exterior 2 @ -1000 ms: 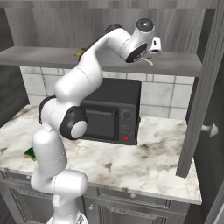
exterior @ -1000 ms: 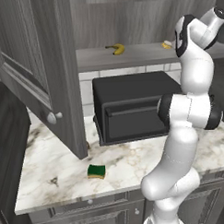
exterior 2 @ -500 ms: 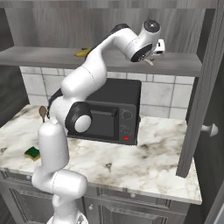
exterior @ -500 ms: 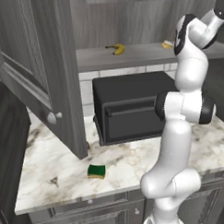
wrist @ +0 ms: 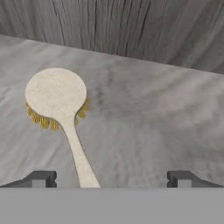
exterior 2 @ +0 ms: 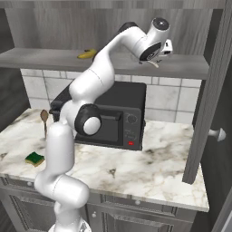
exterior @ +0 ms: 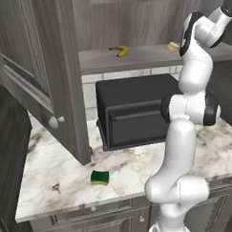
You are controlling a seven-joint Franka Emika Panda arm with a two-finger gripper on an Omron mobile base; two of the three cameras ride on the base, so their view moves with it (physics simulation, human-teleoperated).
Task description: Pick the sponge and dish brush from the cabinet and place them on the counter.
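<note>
Hand view: your gripper [wrist: 111, 178] hung over the dish brush [wrist: 61, 113].
Jaws were spread wide, holding nothing; handle lay nearer the left fingertip.

We see soft, even rendered light — no glare, faint shadows under the microwave [exterior: 134, 114] — and slightly blurred, low-detail textures throughout.
</note>
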